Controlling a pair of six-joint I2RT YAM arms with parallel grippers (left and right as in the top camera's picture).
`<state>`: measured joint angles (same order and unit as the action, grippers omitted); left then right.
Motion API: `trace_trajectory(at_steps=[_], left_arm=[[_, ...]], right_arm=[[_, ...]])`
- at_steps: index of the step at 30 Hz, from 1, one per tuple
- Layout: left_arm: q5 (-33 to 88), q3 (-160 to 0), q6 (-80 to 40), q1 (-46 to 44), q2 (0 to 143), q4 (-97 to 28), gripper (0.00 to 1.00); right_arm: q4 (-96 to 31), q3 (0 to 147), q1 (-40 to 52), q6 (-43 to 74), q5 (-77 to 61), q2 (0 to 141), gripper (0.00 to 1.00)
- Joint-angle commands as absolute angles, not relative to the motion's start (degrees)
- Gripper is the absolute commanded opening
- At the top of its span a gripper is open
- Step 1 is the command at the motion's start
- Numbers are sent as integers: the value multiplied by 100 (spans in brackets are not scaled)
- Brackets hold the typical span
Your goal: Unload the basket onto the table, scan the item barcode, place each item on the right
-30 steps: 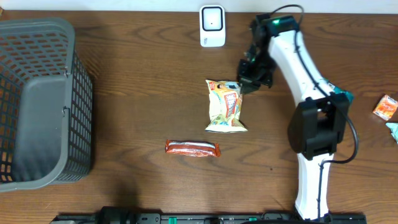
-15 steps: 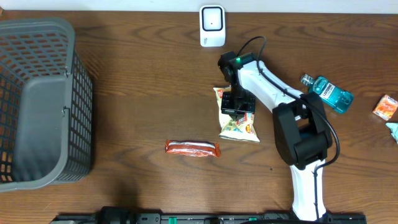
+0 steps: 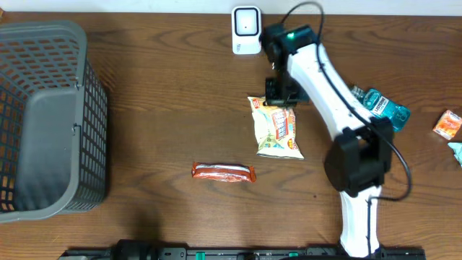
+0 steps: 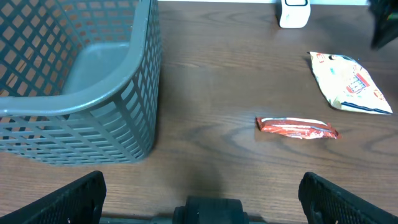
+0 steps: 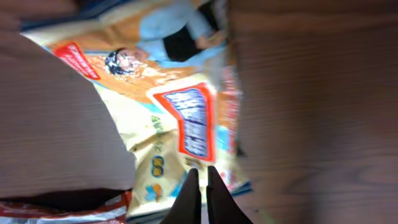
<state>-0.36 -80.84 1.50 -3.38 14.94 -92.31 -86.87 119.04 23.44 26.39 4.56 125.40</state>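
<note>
Moving above yellow crinkled snack bag (image 3: 275,128) on brown wooden desk (image 3: 166,94), near white rectangular scanner (image 3: 246,30): right jaws shut, hold unclear | left jaws wide, empty | risk: thin edge slips, barcode misses scanner

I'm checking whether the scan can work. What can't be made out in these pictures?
Barcode on the snack bag: none readable; right wrist view is blurred, overhead too small.
Whether the right gripper pinches the bag: overhead, the right arm covers its top edge.
The mouthwash bottle: partly behind that arm, overhead.
The teal item: cut off by overhead's right edge.
</note>
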Motion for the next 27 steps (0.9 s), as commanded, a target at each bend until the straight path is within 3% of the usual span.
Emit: trace_trajectory(at_steps=[1, 14, 26, 27], left_arm=[[-71, -8075, 143, -307, 1518, -9666, 99], [-71, -8075, 145, -307, 1516, -9666, 99], [-71, -8075, 143, -307, 1518, -9666, 99], [-71, -8075, 143, -307, 1516, -9666, 99]], right_arm=[[-8739, 11802, 2388, 3004, 1212, 12302, 1], [-6324, 8278, 2458, 3083, 117, 12376, 1], [-7900, 10169, 2414, 2995, 110, 12274, 2], [-8023, 10357, 2456, 2998, 106, 12274, 15]])
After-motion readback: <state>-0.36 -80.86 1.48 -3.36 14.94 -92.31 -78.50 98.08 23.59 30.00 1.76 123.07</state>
